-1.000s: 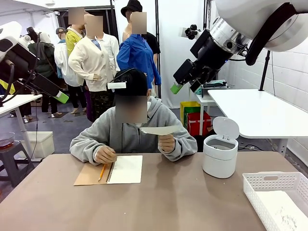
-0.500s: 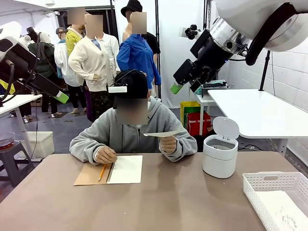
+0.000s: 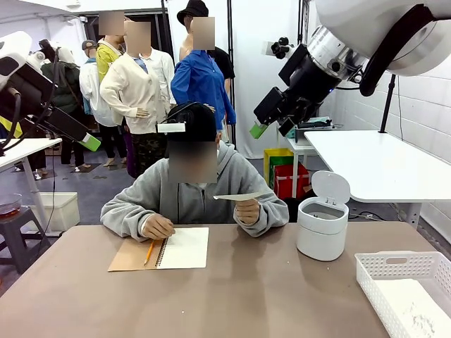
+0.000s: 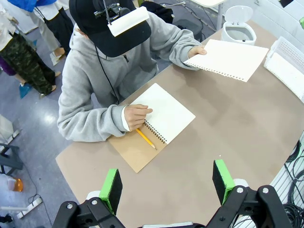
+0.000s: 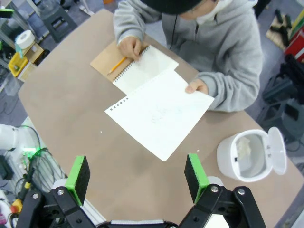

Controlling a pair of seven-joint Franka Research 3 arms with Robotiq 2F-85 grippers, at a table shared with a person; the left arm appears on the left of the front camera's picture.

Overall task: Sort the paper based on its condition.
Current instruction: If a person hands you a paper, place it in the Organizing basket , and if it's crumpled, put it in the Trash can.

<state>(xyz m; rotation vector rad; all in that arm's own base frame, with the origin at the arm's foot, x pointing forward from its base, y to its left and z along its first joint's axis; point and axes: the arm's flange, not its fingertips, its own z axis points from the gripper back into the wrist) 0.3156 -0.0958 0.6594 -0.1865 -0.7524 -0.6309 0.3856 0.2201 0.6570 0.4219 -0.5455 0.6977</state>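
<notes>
A: Looking down past the right gripper (image 5: 137, 172): jaws wide apart, empty. The left gripper (image 4: 167, 183) is likewise.
B: And the paper (image 5: 159, 114)?
A: The person's hand (image 5: 196, 87) holds it level over the table's (image 5: 71, 95) far side. It looks thin, light, floppy and easily creased, so I'd pinch the free edge nearest us. Faint scribble, but no readable writing or label.

A person's hand (image 4: 196, 51) holds the paper (image 4: 228, 59) over the table (image 4: 228, 133), beside an open notebook (image 4: 166, 114).

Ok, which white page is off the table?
The loose sheet held up in the person's hand; the other is bound in the notebook on the table.
</notes>
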